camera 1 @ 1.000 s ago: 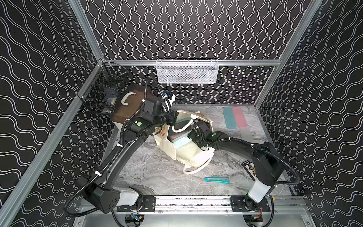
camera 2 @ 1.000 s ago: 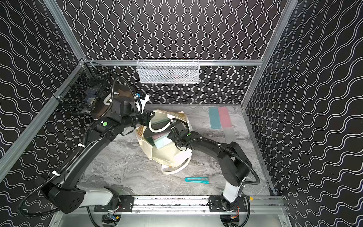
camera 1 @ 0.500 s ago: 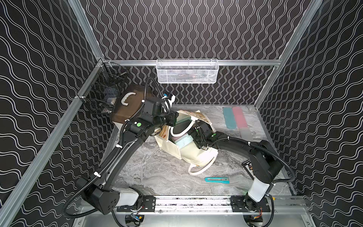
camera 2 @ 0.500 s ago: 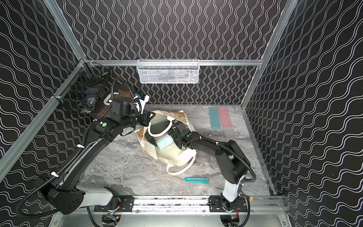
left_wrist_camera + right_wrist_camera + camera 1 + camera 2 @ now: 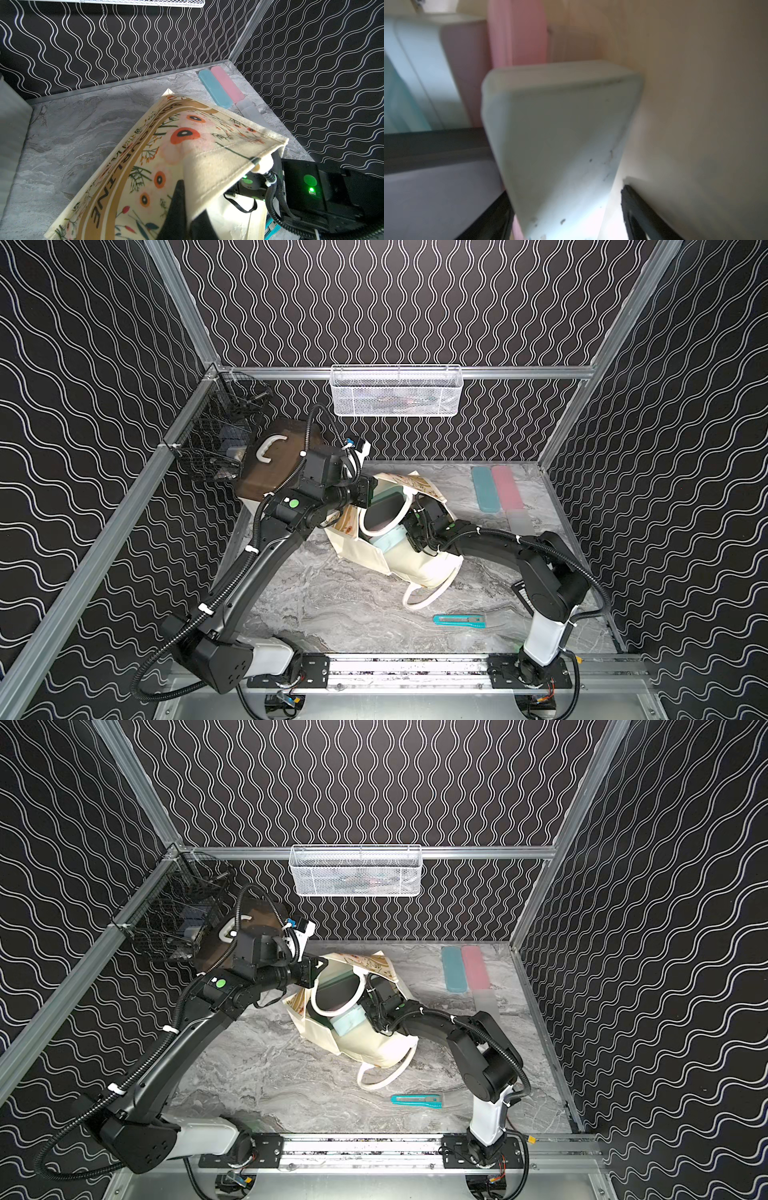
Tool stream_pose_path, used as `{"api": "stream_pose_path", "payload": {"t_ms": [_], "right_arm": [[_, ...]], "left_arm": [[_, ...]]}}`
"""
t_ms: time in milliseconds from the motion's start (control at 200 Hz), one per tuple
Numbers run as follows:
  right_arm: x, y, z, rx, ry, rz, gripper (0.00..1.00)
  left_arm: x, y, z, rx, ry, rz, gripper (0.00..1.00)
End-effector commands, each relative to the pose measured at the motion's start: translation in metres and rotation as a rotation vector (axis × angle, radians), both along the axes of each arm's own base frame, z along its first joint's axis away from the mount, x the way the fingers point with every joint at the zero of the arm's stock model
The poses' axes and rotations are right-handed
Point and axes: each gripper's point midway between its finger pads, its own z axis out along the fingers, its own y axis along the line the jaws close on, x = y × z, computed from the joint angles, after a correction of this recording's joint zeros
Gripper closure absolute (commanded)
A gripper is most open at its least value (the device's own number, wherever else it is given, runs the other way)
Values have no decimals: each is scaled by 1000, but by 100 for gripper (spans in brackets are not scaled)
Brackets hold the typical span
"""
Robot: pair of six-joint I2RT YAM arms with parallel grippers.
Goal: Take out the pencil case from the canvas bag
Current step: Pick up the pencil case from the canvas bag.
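The pencil case (image 5: pixel 560 135), pale blue-grey with rounded corners, lies inside the canvas bag (image 5: pixel 415 568), just within its gaping mouth. My right wrist view is soft and very close, so I cannot read the case's far end or the pink and pale shapes packed behind it. The right gripper (image 5: pixel 564 195) has its fingers (image 5: pixel 637 207) spread wide on either side of the case's near end. A bright gap shows along one side, so the case is straddled rather than squeezed. In both top views only a short blue end shows; cloth and a loop handle cover the rest. As far as I can tell, its long axis runs away from the gripper, roughly 3 to 9 o'clock.

The left gripper (image 5: pixel 191 197) is pinched tight on the bag's floral-printed rim, holding that side up at the bag's 11 o'clock.

The bag lies mid-bench (image 5: pixel 332 605) on grey marbled stone. A teal utility knife (image 5: pixel 459 620) lies at 5 o'clock. A blue oblong case (image 5: pixel 485 489) and a pink oblong case (image 5: pixel 507 487) lie side by side at 2 o'clock. A brown-lidded box (image 5: pixel 274 464) at 10 o'clock is partly behind my left arm. Black walls with white wavy lines close the cell, and a white mesh basket (image 5: pixel 395 391) hangs on the back rail at 12 o'clock, its contents unreadable.
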Motion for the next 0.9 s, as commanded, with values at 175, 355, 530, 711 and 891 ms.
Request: {"api": "stream_pose_path", "payload": {"t_ms": [175,355,530,711,891], "right_arm": [[3,-8,-12,-13,23,-38,31],[3,-10,-12,-14,16,-38,36],[2,-13,0,-28,-14,-24,39],[-1,-20,25,-62,-68,-7,43],[-12,-33,24,-100,-72,-6,49]], "left_arm": [[0,-2,32,-57,-97,1,100],[1,-1,32,-51,-97,4,100],[1,1,31,-40,-100,14,100],[2,3,29,-31,-98,19,100],[3,2,26,-34,-93,19,100]]}}
